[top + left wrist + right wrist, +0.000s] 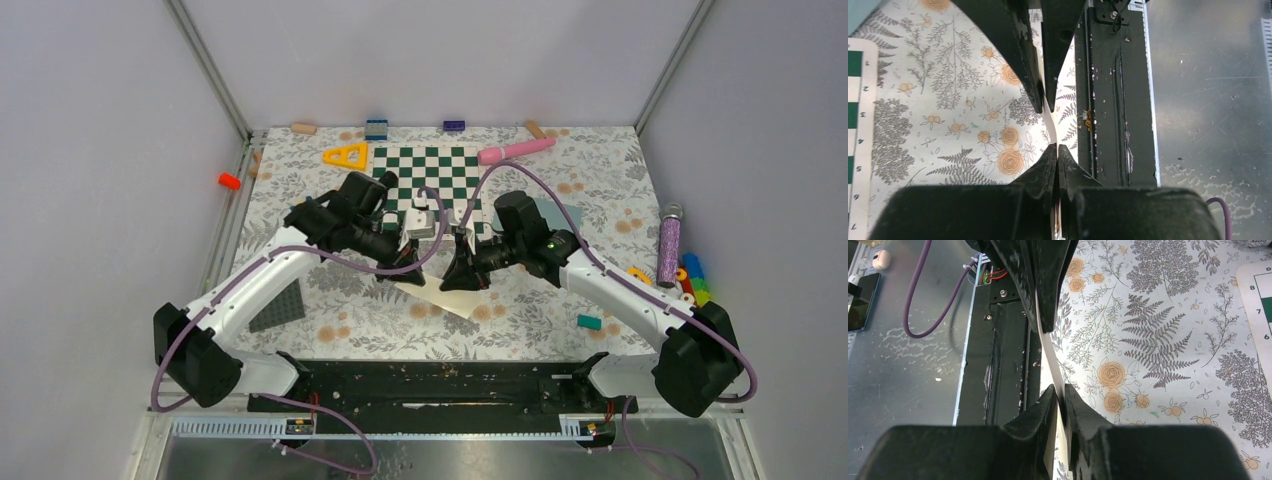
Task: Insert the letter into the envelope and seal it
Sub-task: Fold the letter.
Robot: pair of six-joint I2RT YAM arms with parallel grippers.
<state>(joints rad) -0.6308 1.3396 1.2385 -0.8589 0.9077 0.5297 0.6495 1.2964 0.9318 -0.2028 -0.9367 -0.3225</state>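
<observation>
Closest to us, the left gripper point(1057, 150) has its jaws clenched on the thin edge of the letter point(440, 298). The right gripper point(1058, 390) faces it with jaws pinched on the same sheet, so the paper spans the short gap between them, edge-on to both wrist cameras. From above, its lower corner hangs in the air over the floral counter point(380, 320). The envelope point(552, 212) lies flat beyond, half hidden behind the right arm beside the chessboard point(425, 165). We cannot tell whether its flap is open. We judge the main risk to be a tear or crease if the arms pull unevenly. Swinging the right arm could also shove the envelope askew.
</observation>
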